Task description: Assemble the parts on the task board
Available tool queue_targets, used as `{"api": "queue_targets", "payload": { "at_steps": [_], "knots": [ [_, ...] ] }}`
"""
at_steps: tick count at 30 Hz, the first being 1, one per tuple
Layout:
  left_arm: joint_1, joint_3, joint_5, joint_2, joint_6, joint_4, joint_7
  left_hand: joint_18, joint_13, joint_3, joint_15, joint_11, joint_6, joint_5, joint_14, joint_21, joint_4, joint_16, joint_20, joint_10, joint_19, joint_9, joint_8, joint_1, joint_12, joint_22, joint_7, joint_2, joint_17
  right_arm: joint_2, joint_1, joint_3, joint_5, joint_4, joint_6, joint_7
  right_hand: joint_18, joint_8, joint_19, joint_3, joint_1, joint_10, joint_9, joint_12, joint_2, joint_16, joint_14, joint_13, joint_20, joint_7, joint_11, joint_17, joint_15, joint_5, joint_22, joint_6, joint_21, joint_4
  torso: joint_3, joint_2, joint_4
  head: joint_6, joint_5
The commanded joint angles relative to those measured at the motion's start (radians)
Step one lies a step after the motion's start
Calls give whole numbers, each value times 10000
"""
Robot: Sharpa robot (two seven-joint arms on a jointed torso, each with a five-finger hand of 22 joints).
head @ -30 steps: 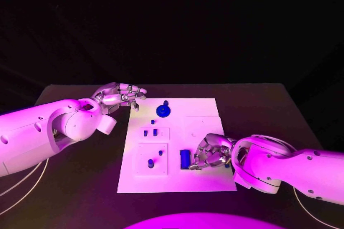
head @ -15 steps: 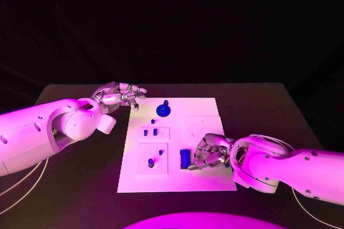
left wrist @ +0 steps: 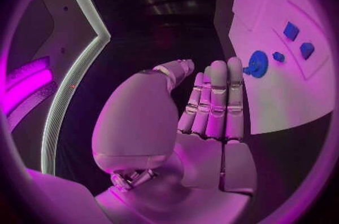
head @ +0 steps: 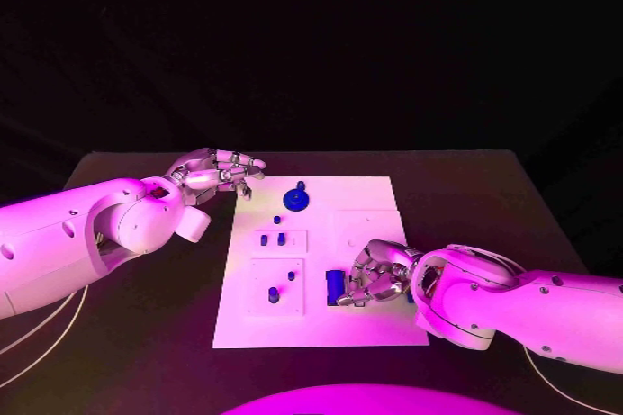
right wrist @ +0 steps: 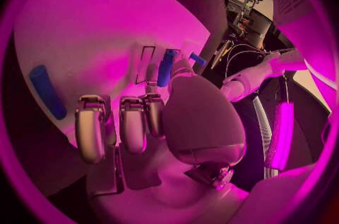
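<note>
Task board (head: 370, 199): white plate, flat in the middle of the black table (head: 467, 190).
Round part (head: 297, 199): blue, with a knob on top, at the far end of the board, near the left hand.
Tiny part (head: 275, 221): small blue dot just below the round part.
Upper pocket (head: 279, 243): square dip in the board, with two small blue parts standing side by side in it.
Lower pocket (head: 275, 287): bigger square dip, with one blue part (head: 273, 295) low in it and a smaller one (head: 291, 275) higher up.
Long part (head: 335, 288): blue bar lying on the near half of the board, just beside the lower pocket, right against the right hand's fingers (head: 353, 298).
Right hand (head: 370, 275): over the near right side of the board, fingers curled down by the long part. Cannot tell if the bar is really gripped or just touched.
Second bar (right wrist: 47, 91): blue, lying on the white board, apart from the fingers, seen from the right wrist.
Left hand (head: 214, 174): off the board's far left corner, above the table, fingers stretched out, only slightly bent, holding nothing.
Left fingers (left wrist: 215, 101): pressed close together side by side, pointing at the round part.
</note>
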Motion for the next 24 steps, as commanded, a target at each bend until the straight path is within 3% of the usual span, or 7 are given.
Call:
{"api": "queue_targets", "payload": {
  "at_steps": [1,9,18,24],
  "knots": [
    [5,6,56,1,112,31,42,152,-8,18,-19,5,-85,24,-64,-67,62,33,33,-38,62,2,65,-18,66,-7,-11,38,-8,-13,-33,-13,-267,-38,-87,-60,-175,-67,876,73,-9,553,-5,26,157,49,895,1863,-80,11,-68,1894,-35,1,2482,76,44,-1,0,-4,-4,7,3],
    [5,5,56,-19,108,35,34,152,-8,18,-19,5,-85,24,-64,-67,62,33,33,-38,62,2,65,-18,66,-7,-11,38,-8,-214,-37,-12,-129,132,-17,204,-165,-88,861,1,15,550,-10,13,56,39,890,1859,-85,17,-66,1872,-38,-19,2467,57,-10,-26,0,-2,-9,31,4],
    [5,4,56,-25,109,28,33,152,-11,23,-20,4,-87,25,-65,-74,69,36,32,-43,69,3,73,-12,78,-13,-12,49,-11,-573,-9,-8,110,479,-198,654,-141,-139,822,-161,-47,509,-14,-82,-326,9,875,1818,-69,63,-26,1804,-10,-8,2434,-11,-134,10,-3,-4,-10,49,-27],
    [5,4,56,-23,93,26,35,152,-11,23,-20,4,-87,25,-65,-74,69,36,32,-43,69,3,73,-12,78,-13,-12,49,-11,-1116,149,-2,182,664,-359,853,-133,-218,808,-168,-65,473,-37,-164,-436,-5,868,1778,-53,107,8,1774,15,8,2423,-131,-178,11,-16,-12,-14,61,-58]
  ]
}}
